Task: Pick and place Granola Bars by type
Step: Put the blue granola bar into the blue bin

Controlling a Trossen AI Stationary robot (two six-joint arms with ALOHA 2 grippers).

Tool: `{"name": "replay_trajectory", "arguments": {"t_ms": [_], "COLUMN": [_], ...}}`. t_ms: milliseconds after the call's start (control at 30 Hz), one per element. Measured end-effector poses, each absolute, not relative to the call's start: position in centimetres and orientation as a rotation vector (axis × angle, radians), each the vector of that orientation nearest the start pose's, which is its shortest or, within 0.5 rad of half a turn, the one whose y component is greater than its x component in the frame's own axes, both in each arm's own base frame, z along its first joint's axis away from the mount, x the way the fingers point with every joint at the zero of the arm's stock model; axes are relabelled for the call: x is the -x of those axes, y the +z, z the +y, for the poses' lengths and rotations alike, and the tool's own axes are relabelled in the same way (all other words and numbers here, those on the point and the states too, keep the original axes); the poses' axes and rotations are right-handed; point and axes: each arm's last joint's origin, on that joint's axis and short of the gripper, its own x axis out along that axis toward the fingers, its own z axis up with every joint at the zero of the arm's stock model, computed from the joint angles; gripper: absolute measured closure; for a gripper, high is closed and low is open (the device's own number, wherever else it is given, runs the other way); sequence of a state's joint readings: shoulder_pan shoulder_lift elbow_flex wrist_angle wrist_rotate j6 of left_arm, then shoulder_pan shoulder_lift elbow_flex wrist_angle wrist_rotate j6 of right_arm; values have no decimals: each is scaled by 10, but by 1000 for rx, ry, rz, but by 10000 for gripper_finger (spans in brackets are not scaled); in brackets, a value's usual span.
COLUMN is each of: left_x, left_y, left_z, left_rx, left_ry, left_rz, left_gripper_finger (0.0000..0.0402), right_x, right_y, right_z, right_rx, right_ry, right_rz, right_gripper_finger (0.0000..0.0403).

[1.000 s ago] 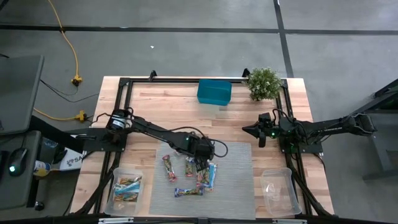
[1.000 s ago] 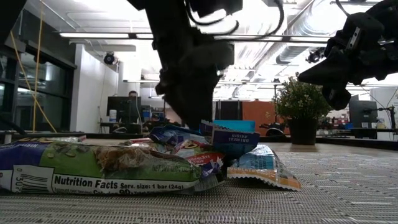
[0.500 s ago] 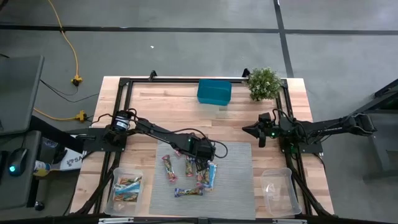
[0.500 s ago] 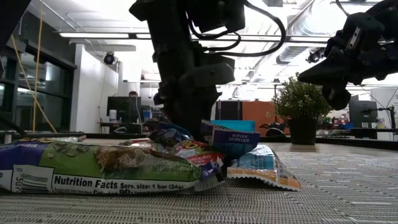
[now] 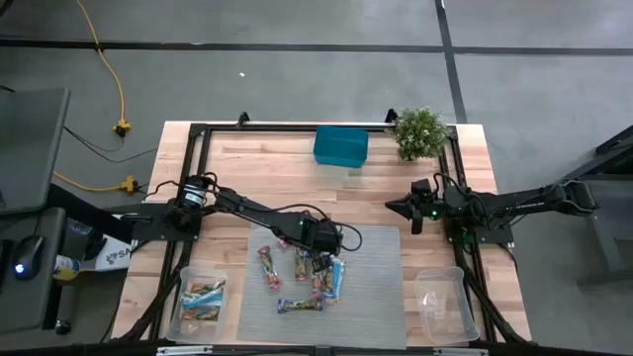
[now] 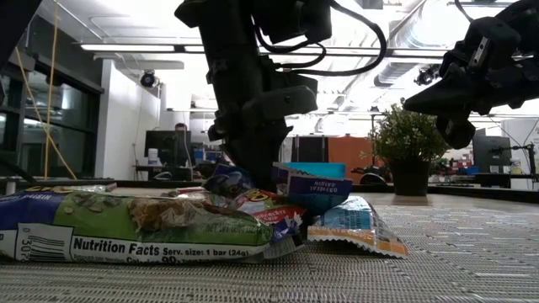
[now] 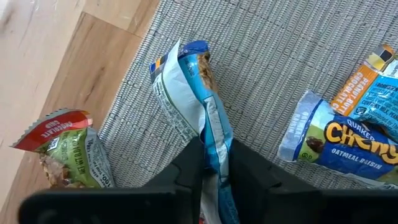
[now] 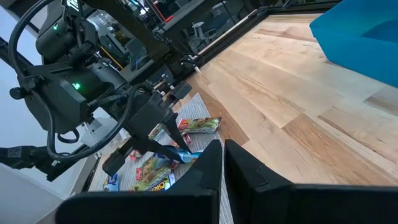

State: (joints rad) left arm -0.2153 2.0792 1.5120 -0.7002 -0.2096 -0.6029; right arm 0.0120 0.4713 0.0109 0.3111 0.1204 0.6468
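Left gripper (image 7: 214,163) stood low over the grey woven mat (image 5: 376,287), near the mat's far edge, fingers pinched on a light-blue-wrapped granola bar (image 7: 196,99) that stood on edge between them. Close round it lay the rest of the loose bars: a red-and-green one (image 7: 68,149) at the mat's border, half on bare wood, and a blue Quaker Chewy bar (image 7: 345,146) on the other side, with an orange-ended wrapper overlapping it. In the overhead view the loose cluster (image 5: 302,272) took up the left half of the mat; the right half lay open.

Clear tub (image 5: 201,302) at the near-left corner held several bars. A second clear tub (image 5: 441,302) sat at the near-right corner.

Right gripper (image 5: 404,206) hung above bare wood, just beyond the mat's far-right corner, fingers closed on nothing.

Teal box (image 5: 340,145) and potted plant (image 5: 419,132) stood along the far edge, well apart from the bars. Black frame rails (image 5: 194,178) bordered the table on its sides.
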Motion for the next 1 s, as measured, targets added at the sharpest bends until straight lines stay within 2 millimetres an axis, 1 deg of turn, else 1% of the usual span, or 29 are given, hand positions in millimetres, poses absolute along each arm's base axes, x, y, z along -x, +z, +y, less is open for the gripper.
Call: {"name": "replay_trajectory", "arguments": {"t_ms": [133,200,267,333,400,567,667,800,900,1000], "left_x": [-409,-412,-418,-422,-427,-437,-441,-440,-439,-435], "left_y": [164,170,180,192,207,256,288,325,348,363], "left_z": [-83,-84,-83,-82,-78,-60,-46,-17,12,46], "left_rx": [252,233,211,174,121,-51,-196,-347,-371,-355], "left_ry": [351,321,301,288,283,227,215,251,285,318], "left_rz": [1186,1180,1158,1141,1130,1086,1047,1017,976,946], "left_gripper_finger": [352,352,352,353,353,353,353,353,353,353], "right_x": [-126,-126,-126,-126,-126,-126,-126,-126,-126,-126], "right_y": [154,154,154,154,154,154,154,154,154,154], "right_z": [-2,-2,-2,-2,-2,-2,-2,-2,-2,-2], "right_rx": [-635,-635,-635,-635,-635,-635,-635,-635,-635,-635], "right_ry": [-153,-153,-153,-153,-152,-153,-152,-153,-153,-153], "right_rz": [109,108,109,109,109,108,109,109,109,109], "right_gripper_finger": [402,402,402,402,402,402,402,402,402,402]}}
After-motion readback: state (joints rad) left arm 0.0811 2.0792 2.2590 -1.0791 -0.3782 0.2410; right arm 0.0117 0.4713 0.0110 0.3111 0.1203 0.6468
